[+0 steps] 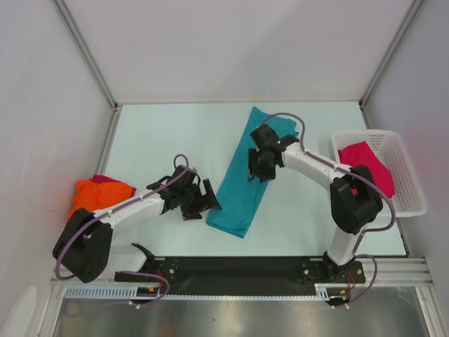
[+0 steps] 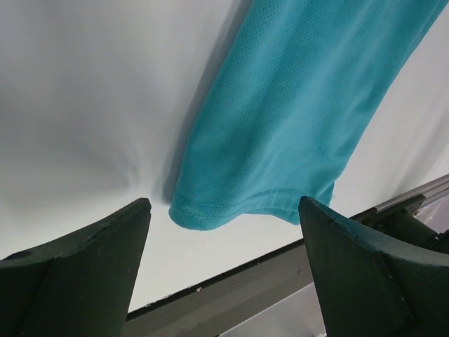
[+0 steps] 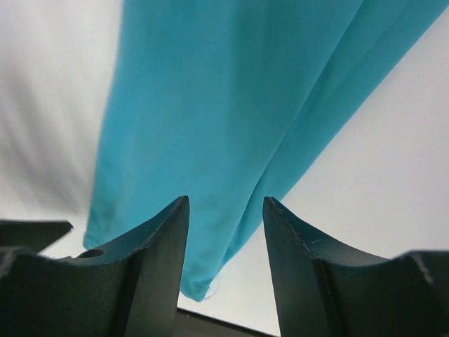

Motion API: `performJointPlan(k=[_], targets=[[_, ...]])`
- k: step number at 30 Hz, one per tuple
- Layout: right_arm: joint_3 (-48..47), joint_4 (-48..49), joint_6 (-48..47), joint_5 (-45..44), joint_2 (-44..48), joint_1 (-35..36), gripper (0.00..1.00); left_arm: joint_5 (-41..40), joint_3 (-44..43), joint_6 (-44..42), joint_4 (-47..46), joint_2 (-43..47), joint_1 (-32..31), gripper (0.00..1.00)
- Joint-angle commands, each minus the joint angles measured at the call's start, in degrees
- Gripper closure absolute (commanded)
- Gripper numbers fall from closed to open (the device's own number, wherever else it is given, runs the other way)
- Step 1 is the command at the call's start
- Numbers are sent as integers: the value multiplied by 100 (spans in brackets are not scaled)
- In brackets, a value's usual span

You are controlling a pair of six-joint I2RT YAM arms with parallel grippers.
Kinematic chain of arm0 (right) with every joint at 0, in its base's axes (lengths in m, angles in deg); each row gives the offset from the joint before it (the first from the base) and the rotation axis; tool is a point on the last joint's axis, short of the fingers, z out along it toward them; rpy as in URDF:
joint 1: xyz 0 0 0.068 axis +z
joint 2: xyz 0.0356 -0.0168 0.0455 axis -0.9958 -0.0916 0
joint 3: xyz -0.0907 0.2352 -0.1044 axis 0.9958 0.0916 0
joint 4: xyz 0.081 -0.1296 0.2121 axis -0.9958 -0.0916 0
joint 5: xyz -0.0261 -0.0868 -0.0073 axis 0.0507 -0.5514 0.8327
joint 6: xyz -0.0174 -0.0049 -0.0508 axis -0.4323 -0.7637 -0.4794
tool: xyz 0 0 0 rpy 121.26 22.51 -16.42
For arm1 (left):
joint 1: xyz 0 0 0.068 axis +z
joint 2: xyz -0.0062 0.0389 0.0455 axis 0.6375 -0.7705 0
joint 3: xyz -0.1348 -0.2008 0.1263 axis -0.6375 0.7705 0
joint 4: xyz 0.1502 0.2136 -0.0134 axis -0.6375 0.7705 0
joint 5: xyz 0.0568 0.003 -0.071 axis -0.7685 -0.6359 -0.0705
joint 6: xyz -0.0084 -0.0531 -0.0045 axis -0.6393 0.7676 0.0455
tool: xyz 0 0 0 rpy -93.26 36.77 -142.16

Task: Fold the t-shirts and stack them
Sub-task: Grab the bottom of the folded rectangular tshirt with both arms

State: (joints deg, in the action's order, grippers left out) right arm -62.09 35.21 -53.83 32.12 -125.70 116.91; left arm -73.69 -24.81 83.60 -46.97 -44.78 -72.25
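A teal t-shirt (image 1: 242,189) lies on the table folded into a long narrow strip, running from the far middle toward the near edge. My right gripper (image 1: 256,170) hovers over the strip's middle, open and empty; in the right wrist view (image 3: 226,200) the teal cloth (image 3: 210,105) lies below the jaws. My left gripper (image 1: 203,203) is wide open and empty, just left of the strip's near end; the left wrist view (image 2: 224,203) shows the hemmed near end (image 2: 295,105) ahead of the fingers. An orange shirt (image 1: 95,196) with a dark red one (image 1: 105,180) behind it lies at the left edge.
A white lattice basket (image 1: 414,175) at the right edge holds a magenta-pink shirt (image 1: 368,165). The pale table (image 1: 161,140) is walled by white panels. A black rail (image 2: 231,295) runs along the near edge.
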Motion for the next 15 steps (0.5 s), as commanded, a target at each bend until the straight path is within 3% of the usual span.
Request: performJointPlan(k=[1,15], targets=[[905,295,670,55,414,570,47,-7,-192,-196,-397,-195,39,8],[2269,559,1752,-33,1127,1556,46,19,-16,-258,-688,-521,39,9]])
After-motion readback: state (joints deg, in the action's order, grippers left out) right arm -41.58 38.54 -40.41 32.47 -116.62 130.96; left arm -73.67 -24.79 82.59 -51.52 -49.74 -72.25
